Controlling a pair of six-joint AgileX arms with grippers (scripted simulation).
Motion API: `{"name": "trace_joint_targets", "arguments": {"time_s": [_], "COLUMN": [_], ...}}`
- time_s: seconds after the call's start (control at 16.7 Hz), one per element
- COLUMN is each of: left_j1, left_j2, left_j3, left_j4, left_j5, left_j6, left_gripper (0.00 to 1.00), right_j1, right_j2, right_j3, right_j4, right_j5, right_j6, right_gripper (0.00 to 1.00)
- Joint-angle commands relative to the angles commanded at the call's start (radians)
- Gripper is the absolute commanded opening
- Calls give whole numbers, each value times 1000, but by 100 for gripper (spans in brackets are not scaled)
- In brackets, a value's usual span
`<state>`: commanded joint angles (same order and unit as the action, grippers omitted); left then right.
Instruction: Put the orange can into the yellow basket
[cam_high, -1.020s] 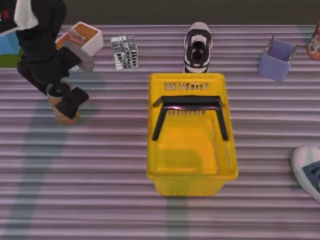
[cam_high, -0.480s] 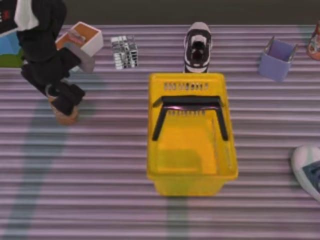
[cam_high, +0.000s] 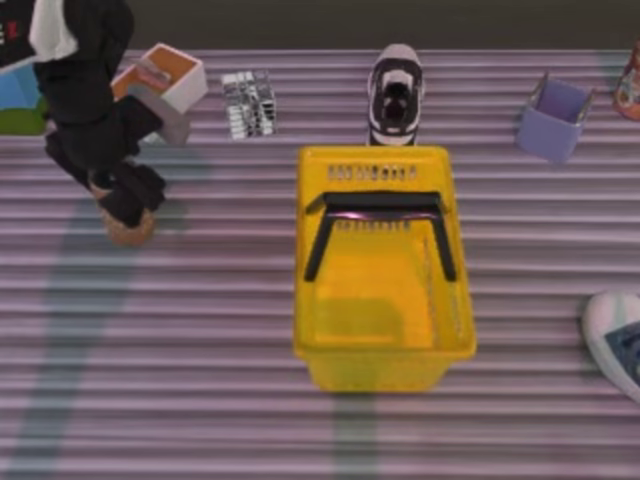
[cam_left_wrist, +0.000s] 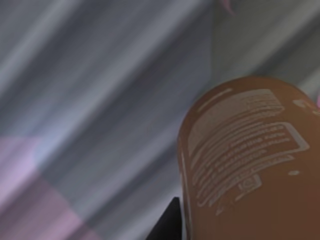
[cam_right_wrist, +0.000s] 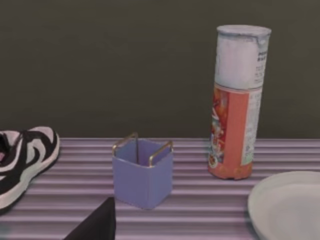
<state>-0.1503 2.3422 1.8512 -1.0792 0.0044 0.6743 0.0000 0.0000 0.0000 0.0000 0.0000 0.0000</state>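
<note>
The orange can (cam_high: 130, 231) stands on the table at the left, mostly hidden under my left gripper (cam_high: 127, 200), which comes down on it from above. In the left wrist view the orange can (cam_left_wrist: 250, 160) fills the near side, with one dark fingertip (cam_left_wrist: 172, 222) right against its wall, so the gripper is shut on it. The yellow basket (cam_high: 380, 157) sits in the middle of the table, black handles folded across it, well to the right of the can. Of my right gripper only one finger (cam_right_wrist: 102, 222) shows, with nothing against it.
Along the back stand a white box with an orange top (cam_high: 165, 78), a black-and-white patterned cube (cam_high: 249, 104), a black-and-white shoe (cam_high: 396, 95), a lavender box (cam_high: 553, 118) and a tall tube (cam_right_wrist: 237, 100). A white and blue item (cam_high: 615, 340) lies at the right edge.
My left gripper has shifted a little left and settled over the can, covering more of it. The can, the basket and everything else have stayed put.
</note>
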Motion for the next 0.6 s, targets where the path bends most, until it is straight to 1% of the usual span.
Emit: {"name": "trace_joint_targets", "arguments": {"time_s": [0.54, 0.6], "left_j1": [2, -1], "left_j2": [-2, -3], "left_j3": [-1, -3], "left_j4": [0, 10], "left_j5": [0, 8], "left_j6": [1, -1], "left_gripper": [0, 0], "right_j1": [0, 0], "right_j2": [0, 0], "right_j3": [0, 0], "right_j4": [0, 0], "right_j5": [0, 0], "right_j6": [0, 0], "right_gripper": [100, 100]}}
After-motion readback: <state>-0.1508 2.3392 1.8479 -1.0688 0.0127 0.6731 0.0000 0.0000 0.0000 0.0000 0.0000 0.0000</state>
